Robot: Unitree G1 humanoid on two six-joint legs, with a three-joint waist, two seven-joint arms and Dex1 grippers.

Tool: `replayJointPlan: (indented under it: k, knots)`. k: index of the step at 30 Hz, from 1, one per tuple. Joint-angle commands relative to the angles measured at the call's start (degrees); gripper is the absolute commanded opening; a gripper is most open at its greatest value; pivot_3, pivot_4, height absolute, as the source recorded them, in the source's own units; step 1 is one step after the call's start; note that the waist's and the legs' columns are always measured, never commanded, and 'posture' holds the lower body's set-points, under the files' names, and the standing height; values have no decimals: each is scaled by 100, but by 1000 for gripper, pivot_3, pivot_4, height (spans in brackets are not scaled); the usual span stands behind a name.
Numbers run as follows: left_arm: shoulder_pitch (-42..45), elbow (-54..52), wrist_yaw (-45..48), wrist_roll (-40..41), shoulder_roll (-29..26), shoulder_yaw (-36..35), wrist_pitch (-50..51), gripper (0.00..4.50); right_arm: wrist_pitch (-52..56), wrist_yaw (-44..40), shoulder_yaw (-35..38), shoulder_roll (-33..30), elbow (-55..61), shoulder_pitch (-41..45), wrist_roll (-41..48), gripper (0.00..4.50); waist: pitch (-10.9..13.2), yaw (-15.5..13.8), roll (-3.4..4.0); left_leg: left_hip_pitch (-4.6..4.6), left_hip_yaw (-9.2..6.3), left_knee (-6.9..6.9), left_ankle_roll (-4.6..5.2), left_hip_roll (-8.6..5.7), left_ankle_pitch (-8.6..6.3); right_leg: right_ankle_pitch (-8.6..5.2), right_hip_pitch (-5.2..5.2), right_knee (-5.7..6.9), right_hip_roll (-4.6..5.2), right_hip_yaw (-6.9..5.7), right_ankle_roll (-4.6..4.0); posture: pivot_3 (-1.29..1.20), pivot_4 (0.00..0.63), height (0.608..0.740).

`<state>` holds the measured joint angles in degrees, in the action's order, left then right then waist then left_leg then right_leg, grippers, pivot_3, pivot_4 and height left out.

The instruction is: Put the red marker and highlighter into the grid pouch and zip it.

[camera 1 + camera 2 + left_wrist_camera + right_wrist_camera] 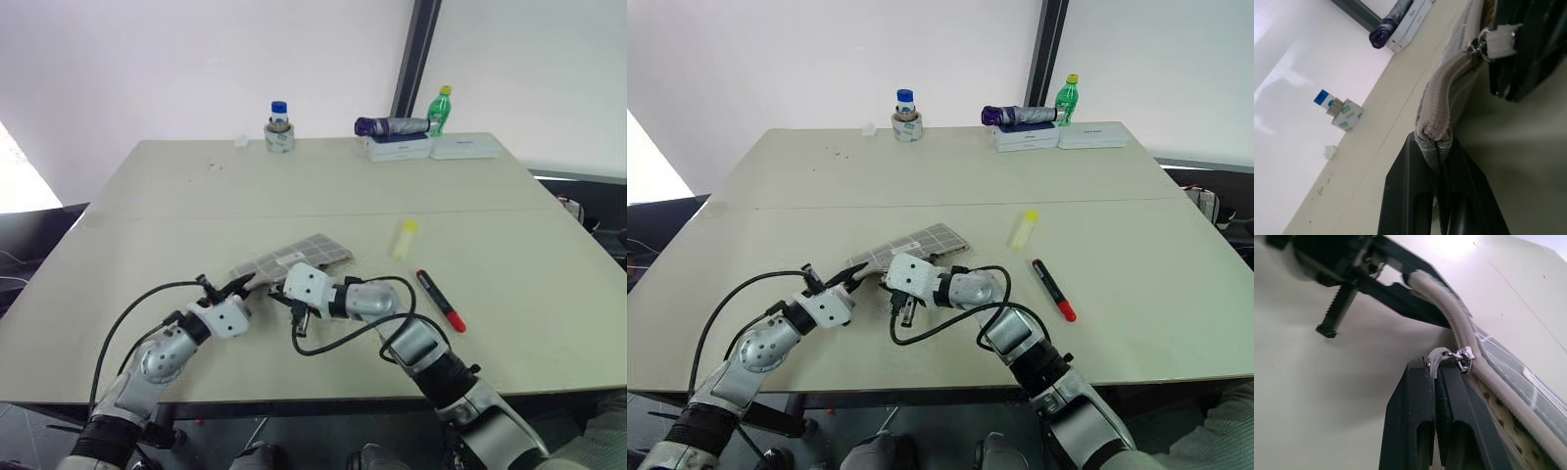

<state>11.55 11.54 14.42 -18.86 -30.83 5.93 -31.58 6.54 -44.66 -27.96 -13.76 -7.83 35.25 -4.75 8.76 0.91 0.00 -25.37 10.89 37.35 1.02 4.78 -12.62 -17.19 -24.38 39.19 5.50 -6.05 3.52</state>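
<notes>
**Both pincers clamped on pouch, pens still out on table**

Grid pouch (294, 258): flat grey fabric, thin white grid lines, lying near the table's front-centre, one end lifted slightly. Woven zipper band runs along its edge, metal pull ring on it. Left pincer (1442, 147) closed tight on the pouch's end corner, fabric pinched between the black fingers. Right pincer (1436, 374) closed on the small fabric tab of the zipper pull (1463, 358), just beside the left one.

Highlighter (405, 238): stubby, pale yellow, brighter cap, lying to the right of the pouch, apart from it. Red marker (441, 300): slim, black body, red end, nearer the front edge, right of the right arm.

Table (176, 235): smooth beige top with a seam across it; broad bare area left and right. Far edge: tape roll with blue-capped bottle (279, 128), white boxes (431, 148), folded purple umbrella (390, 125), green bottle (442, 108). Writing on the boxes unreadable.
</notes>
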Motion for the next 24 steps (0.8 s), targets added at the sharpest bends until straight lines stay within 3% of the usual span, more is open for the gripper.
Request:
replayJointPlan:
  k: [1,6,10,15,24]
  knots:
    - [164,-179,-42,-51,65,-3,137,0,-707,-353,-234,27,48,271,-119,42,0,13,0,0,0,-1,-5,0,3,0,0,0,0,0,0,0,150,740]
    - [194,-252,43,47,112,-24,151,0,-1177,-453,-218,22,-144,260,-250,42,0,18,-1,0,1,-2,-27,0,16,0,-1,0,-1,0,0,0,150,740]
    - [99,-444,95,-13,99,10,158,0,-484,-105,102,306,-316,377,-244,42,1,18,-2,1,0,-2,-30,1,18,0,-1,0,-1,0,0,0,150,740]
    - [-137,-762,3,-279,-102,-59,101,0,-58,-272,320,345,-188,395,-62,42,1,15,-2,0,0,-2,-30,1,18,0,-1,0,0,0,0,0,150,740]
    - [-303,-954,-126,-823,-62,196,204,0,-1270,-961,-82,310,-63,444,-41,42,1,6,-2,0,0,-5,0,1,0,0,-2,0,1,0,0,0,150,740]
